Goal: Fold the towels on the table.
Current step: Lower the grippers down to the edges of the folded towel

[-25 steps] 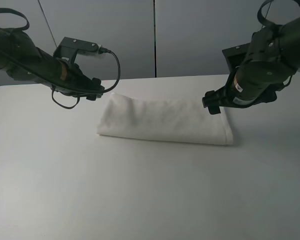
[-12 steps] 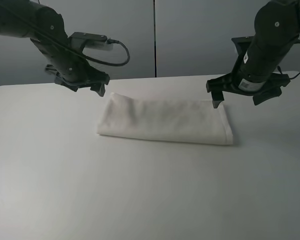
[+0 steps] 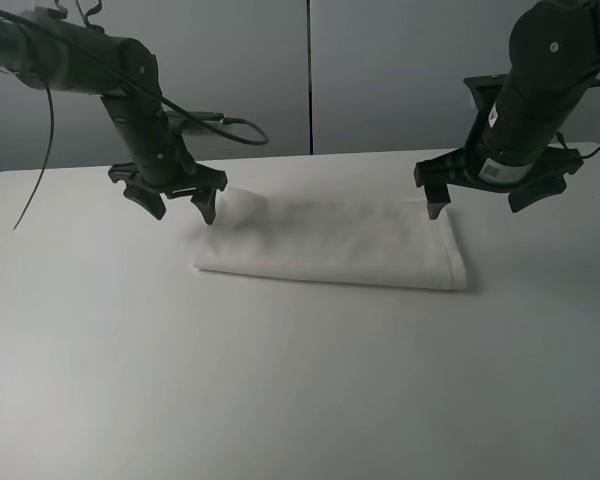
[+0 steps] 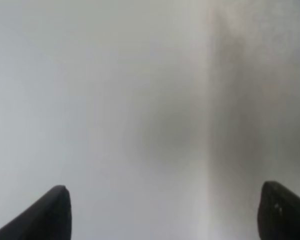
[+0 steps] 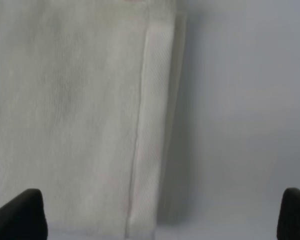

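The white towel (image 3: 330, 240) lies folded in a long strip on the white table (image 3: 280, 380). My left gripper (image 3: 185, 208) is open and empty, pointing down over the towel's far left corner. In the left wrist view the left gripper (image 4: 165, 220) frames a blurred towel edge (image 4: 260, 75) beside bare table (image 4: 65, 75). My right gripper (image 3: 477, 206) is open and empty, above the towel's right end. In the right wrist view the right gripper (image 5: 157, 220) hangs over the towel (image 5: 75, 100), whose hemmed border band (image 5: 152, 125) shows. No label is seen on the towel.
A grey wall (image 3: 310, 70) with a dark vertical seam stands behind the table's far edge. The left arm's cable (image 3: 235, 125) loops above the towel's left end. Bare tabletop (image 5: 240, 100) lies to the right of the towel.
My left gripper has swung to point downward and lowered toward the towel's far left corner. My right gripper turned downward a second ago and has since held still. The towel has not moved.
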Robot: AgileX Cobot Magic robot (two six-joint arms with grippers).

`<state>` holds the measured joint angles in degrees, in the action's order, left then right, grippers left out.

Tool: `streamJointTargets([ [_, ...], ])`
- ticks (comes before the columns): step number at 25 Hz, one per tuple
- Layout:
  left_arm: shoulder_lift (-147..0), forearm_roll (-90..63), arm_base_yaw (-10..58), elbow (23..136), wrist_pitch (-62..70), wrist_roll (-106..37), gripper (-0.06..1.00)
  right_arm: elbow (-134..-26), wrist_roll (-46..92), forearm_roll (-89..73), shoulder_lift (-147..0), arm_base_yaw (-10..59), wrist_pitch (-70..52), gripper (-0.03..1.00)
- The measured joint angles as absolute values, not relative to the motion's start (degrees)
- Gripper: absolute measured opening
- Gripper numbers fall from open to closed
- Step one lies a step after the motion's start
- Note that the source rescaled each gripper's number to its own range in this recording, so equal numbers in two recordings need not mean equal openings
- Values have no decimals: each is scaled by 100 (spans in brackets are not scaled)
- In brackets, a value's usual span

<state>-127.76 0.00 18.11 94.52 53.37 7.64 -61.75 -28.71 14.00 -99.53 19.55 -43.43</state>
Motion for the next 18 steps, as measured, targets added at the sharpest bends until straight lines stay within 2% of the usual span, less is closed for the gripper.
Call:
streamJointTargets([
  [18, -13157, 119, 1783, 9465, 4999, 711, 96, -6175, -2770, 1400, -9953, 1955, -4343, 100],
])
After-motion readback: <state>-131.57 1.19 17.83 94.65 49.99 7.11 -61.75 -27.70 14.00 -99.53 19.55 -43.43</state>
